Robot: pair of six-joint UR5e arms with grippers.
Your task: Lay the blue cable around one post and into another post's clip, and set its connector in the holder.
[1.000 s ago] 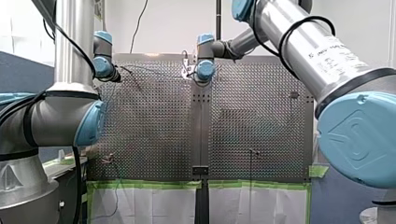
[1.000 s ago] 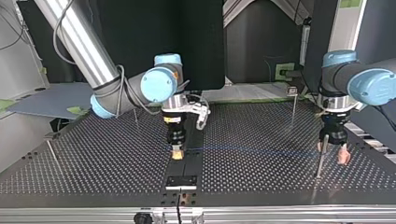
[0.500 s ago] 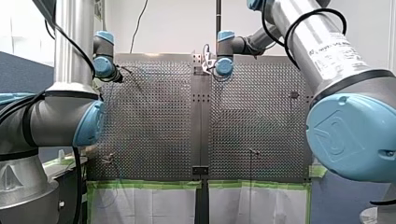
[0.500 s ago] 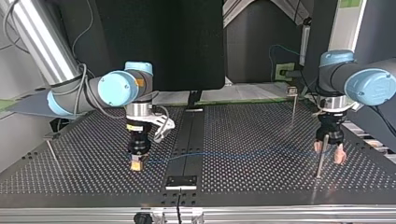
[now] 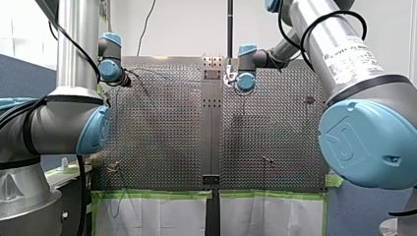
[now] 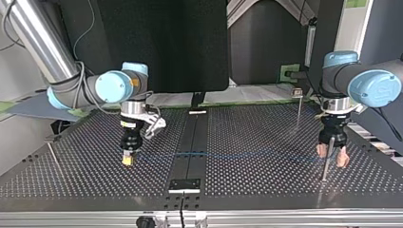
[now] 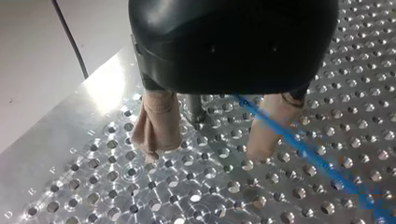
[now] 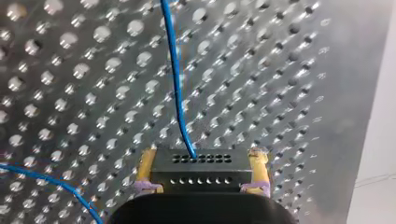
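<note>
A: My right gripper point(image 6: 127, 160) is low over the perforated table point(image 6: 266, 183), and look at that grip. The black connector point(image 8: 201, 170) sits clamped between its yellow pads point(image 8: 146, 168), square across the fingertips.

B: And the blue cable point(image 6: 228, 154) leaves the connector's far face, running straight ahead of that gripper over the holes. A second stretch lies off to one side, beside the gripper's body.

A: Follow the line across and it arrives at my left gripper point(image 6: 332, 157). Its beige fingers point(image 7: 156, 123) are spread wide, tips down near the table.

B: Right, and a thin post point(image 7: 195, 108) stands upright between them, closer to one finger than the other. The cable comes out from under the gripper just beside that post. It passes along the other finger and slants away across the table.

A: Is it touching the post?

B: Can't tell from here. The gripper's body hides that spot.
</note>
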